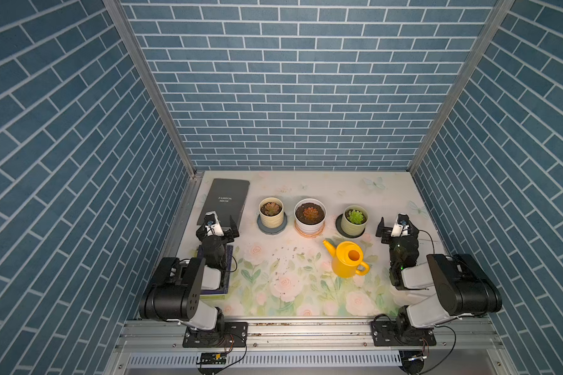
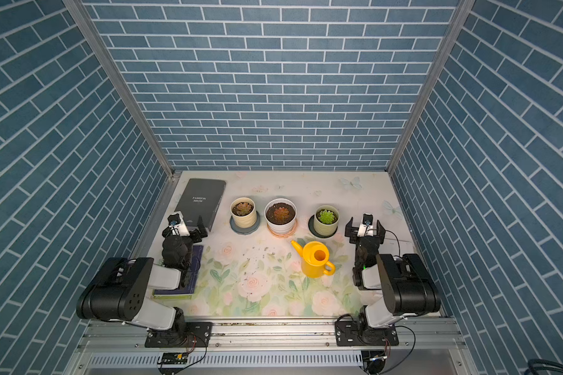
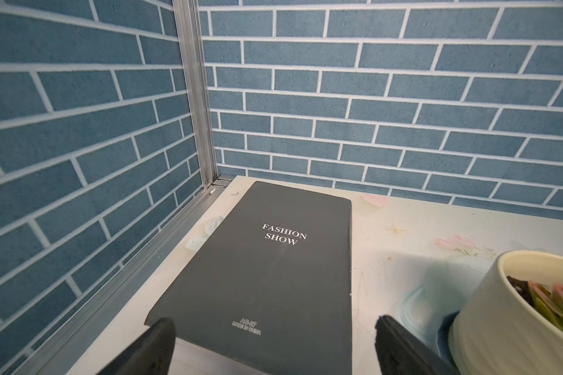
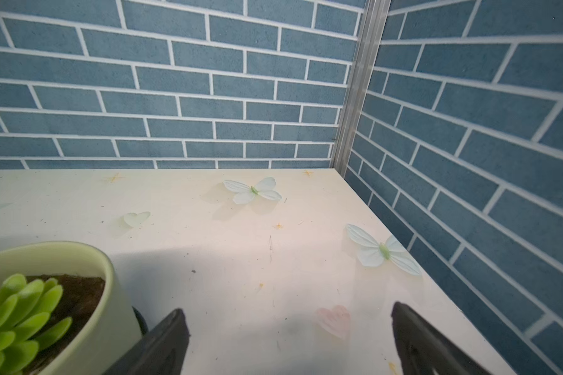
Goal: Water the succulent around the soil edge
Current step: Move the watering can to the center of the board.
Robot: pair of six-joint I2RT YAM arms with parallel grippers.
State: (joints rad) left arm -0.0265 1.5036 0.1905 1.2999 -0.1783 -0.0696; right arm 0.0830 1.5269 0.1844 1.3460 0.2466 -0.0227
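The succulent [image 1: 270,208] [image 2: 242,208], a dull reddish-green rosette, stands in a cream ribbed pot [image 3: 488,311] on a grey-blue saucer [image 1: 272,228], leftmost in a row of three pots. A thin ring of dark soil edge [image 1: 263,204] shows inside the rim. A yellow watering can [image 1: 348,259] [image 2: 316,259] stands upright on the table nearer the front, spout pointing back-left, touched by neither gripper. My left gripper [image 1: 217,227] [image 3: 273,324] hangs open left of the cream pot, over a black book's near end. My right gripper [image 1: 397,227] [image 4: 290,311] is open and empty over bare table, right of the pots.
A black "FASHION SHOW" book [image 1: 225,201] lies at the back left. A white pot with an orange-red rosette [image 1: 310,212] and a pale green pot with a green rosette [image 1: 355,219] [image 4: 78,259] complete the row. Soil crumbs [image 1: 280,259] dot the floral table. Brick walls close three sides.
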